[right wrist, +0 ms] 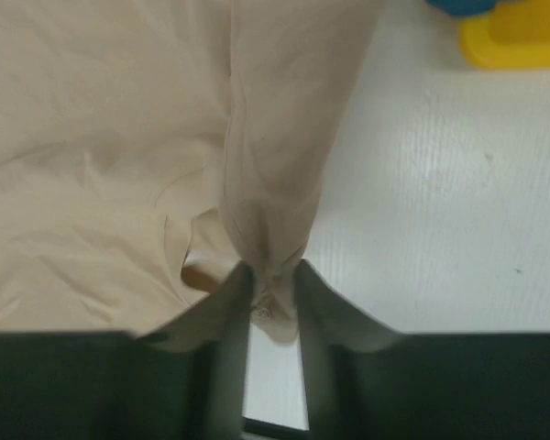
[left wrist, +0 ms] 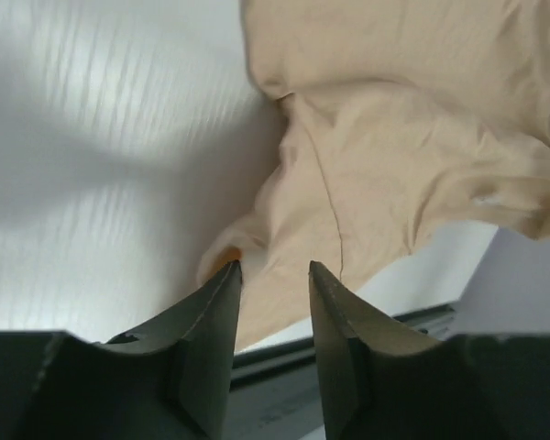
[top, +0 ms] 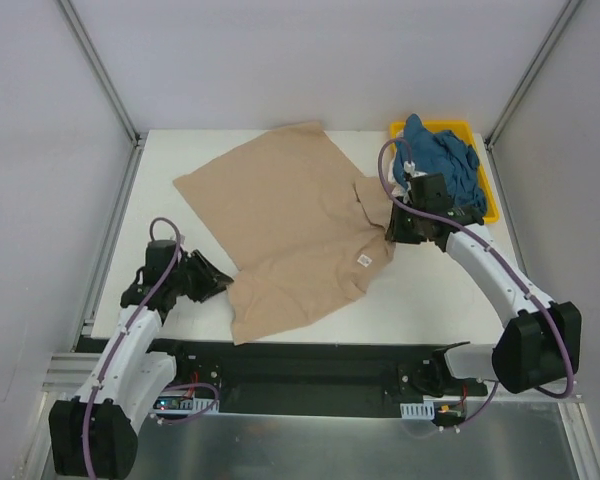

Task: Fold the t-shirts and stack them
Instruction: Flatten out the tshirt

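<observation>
From above, we saw the tan shirt (top: 290, 215) spread crookedly on the table (top: 430, 295), its long axis running from far left to near right. The teal shirt (top: 442, 160) lay heaped in the yellow tray (top: 488, 212). The right arm (top: 490, 265) reached the tan shirt's right edge, and the left arm (top: 140, 320) sat just beside its near-left corner.

In the left wrist view, the jaws stood open. The tan shirt (left wrist: 394, 137) lay directly ahead, its edge showing between their tips, just released.

In the right wrist view, the jaws were closed on a gathered fold of the tan shirt (right wrist: 275, 137), which stretched straight away from them.
</observation>
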Available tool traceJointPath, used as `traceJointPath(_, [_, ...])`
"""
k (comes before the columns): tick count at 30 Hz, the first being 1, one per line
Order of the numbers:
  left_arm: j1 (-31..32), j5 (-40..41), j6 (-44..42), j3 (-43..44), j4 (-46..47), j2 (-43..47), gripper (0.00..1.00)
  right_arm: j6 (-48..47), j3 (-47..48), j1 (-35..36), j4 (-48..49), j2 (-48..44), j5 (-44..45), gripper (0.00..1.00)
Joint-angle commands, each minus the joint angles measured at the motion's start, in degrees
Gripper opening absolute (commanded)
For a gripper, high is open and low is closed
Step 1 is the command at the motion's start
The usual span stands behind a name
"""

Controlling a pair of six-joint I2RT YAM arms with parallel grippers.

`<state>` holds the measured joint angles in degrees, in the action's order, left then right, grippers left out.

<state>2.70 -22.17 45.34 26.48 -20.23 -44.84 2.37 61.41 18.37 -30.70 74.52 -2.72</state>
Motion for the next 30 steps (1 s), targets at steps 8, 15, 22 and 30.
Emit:
traceJointPath(8, [1.2,-5.2,4.1,1.6,2.1,9.0,0.99,3.2,1.7,-0.7,-9.3,1.3,6.1,0.96])
traceJointPath(15, [1.2,-0.7,-2.4,16.0,2.1,-8.5,0.99,2.6,-0.1,1.6,-4.9,-1.5,3.0,0.96])
traceJointPath(22, [1.3,-1.8,-4.9,33.3,6.0,-34.2,0.99,3.0,-2.2,9.0,-0.7,5.4,-4.8,0.96])
traceJointPath(30, [1.7,-0.3,-6.7,57.5,7.0,-62.8,0.99,8.1,0.6,10.8,0.5,14.9,-4.6,0.96])
